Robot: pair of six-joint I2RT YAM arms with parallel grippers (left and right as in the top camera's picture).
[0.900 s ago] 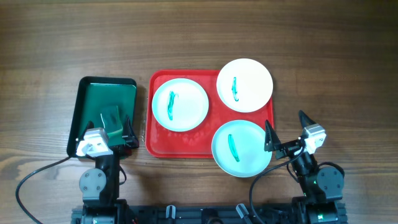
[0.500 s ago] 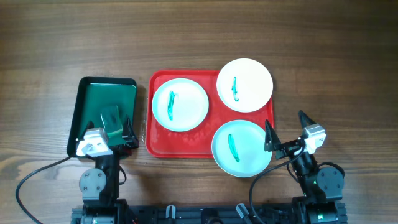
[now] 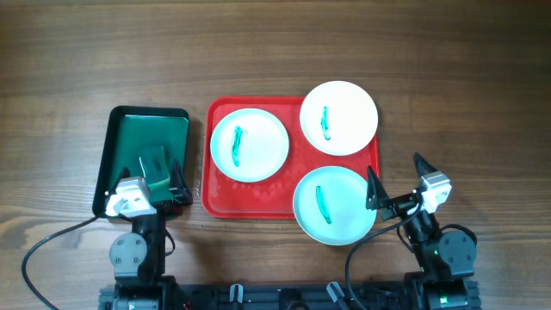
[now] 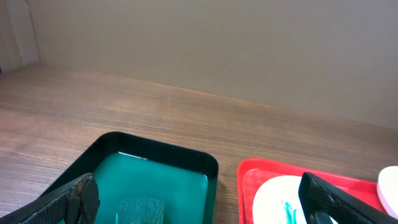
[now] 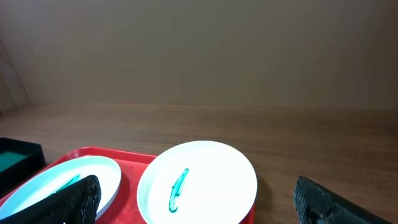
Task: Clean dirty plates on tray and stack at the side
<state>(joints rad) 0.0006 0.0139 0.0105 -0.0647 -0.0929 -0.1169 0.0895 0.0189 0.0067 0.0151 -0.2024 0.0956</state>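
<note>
Wooden table, red tray at its middle, three teal-smeared white plates on it, both grippers empty.
One plate lies wholly inside the red tray's left half; a second plate overhangs its far right corner, and a third plate overhangs its near right edge. Just left of the red tray sits a green tray holding a sponge; the left gripper hovers there, fingers spread apart. The right gripper hangs beside the red tray's near right corner, fingers splayed wide, grasping nothing.
</note>
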